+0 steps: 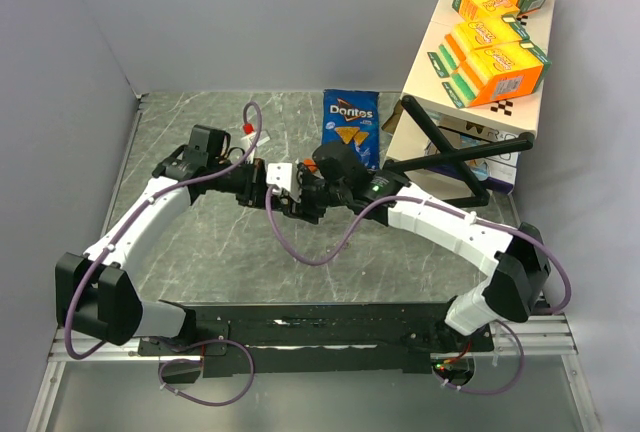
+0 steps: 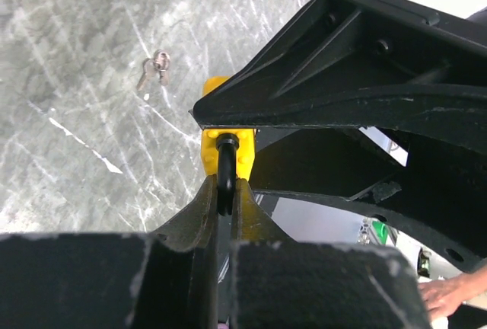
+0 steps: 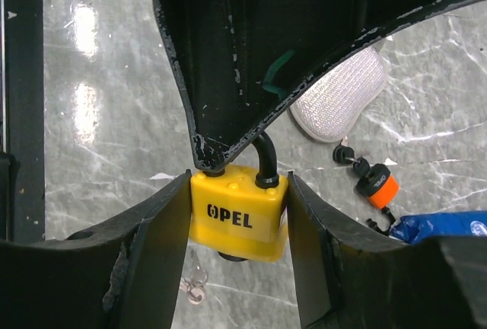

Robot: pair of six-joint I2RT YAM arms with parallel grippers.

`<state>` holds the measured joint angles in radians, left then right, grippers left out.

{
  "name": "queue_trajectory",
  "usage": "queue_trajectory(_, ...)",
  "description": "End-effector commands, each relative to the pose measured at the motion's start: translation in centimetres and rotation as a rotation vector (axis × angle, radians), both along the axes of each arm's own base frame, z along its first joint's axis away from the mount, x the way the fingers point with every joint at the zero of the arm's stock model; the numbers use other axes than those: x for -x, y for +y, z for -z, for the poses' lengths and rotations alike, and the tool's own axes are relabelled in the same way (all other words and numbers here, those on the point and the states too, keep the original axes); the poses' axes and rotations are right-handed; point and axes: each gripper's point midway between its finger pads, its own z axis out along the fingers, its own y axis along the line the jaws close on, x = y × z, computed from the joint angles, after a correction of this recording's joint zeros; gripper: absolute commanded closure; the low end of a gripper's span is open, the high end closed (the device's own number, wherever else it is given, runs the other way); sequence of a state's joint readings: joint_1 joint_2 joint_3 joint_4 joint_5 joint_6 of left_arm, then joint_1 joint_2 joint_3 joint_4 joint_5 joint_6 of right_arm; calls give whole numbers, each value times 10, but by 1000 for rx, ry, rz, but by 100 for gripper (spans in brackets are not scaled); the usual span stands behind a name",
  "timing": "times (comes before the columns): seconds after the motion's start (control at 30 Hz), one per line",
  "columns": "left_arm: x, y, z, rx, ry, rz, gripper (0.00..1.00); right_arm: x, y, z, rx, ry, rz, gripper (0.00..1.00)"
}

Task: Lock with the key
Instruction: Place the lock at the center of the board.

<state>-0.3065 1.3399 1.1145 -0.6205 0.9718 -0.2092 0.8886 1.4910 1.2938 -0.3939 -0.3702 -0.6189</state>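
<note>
Yellow padlock (image 3: 237, 218) held off the marble table (image 2: 76, 154), mid-frame in the top view where both arms meet. Body pinched by right gripper (image 3: 240, 180), jaws closed on its two sides. Black shackle (image 2: 226, 161) clamped by left gripper (image 2: 226, 186), fingers shut around it. Long axis, shackle to base, running top to bottom in the right wrist view, with the base, probably the keyway end, pointing at the lower edge and away from the left gripper. Can't tell if the shackle is seated. No key in either pincer. Small key ring (image 2: 156, 66) flat on the table, upper left of the left wrist view, well apart from the padlock. Black-and-orange object (image 3: 373, 184) at right of the right wrist view. Unclear which key on the ring fits. Probably need to free the left gripper to fetch one, though the right one looks nearer the small ring.
</note>
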Motion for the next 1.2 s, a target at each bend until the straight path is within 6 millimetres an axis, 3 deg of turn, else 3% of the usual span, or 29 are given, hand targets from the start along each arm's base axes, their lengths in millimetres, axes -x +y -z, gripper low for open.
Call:
queue_trajectory(0.0,0,-5,-21,62,-40,13,95,-13,-7,18,25,86,87,80)
queue_trajectory(0.07,0,-2,-20,64,-36,5,84,-15,-9,21,23,116,104,90)
queue_trajectory(0.17,-6,9,-19,65,-43,-34,61,-17,-16,27,9,205,162,100)
queue_trajectory(0.2,-11,17,-23,70,-53,-68,39,-17,-19,31,0,261,205,100)
queue_trajectory(0.33,-34,49,-31,48,-118,-231,4,-9,-25,61,-3,436,299,100)
queue_trajectory(0.5,-58,91,-36,-22,-169,-482,4,-1,-29,101,-10,630,534,100)
queue_trajectory(0.67,-75,121,-51,-146,-287,-658,4,5,-21,121,-24,754,706,100)
queue_trajectory(0.8,-79,140,-63,-201,-385,-757,4,5,-25,138,-4,737,815,100)
queue_trajectory(0.9,-75,141,-66,-205,-411,-753,4,1,-27,147,12,735,884,100)
queue_trajectory(1.07,-72,135,-55,-187,-358,-731,4,-5,-33,161,50,745,997,100)
queue_trajectory(1.17,-75,138,-62,-191,-403,-745,4,-8,-38,168,75,747,1057,100)
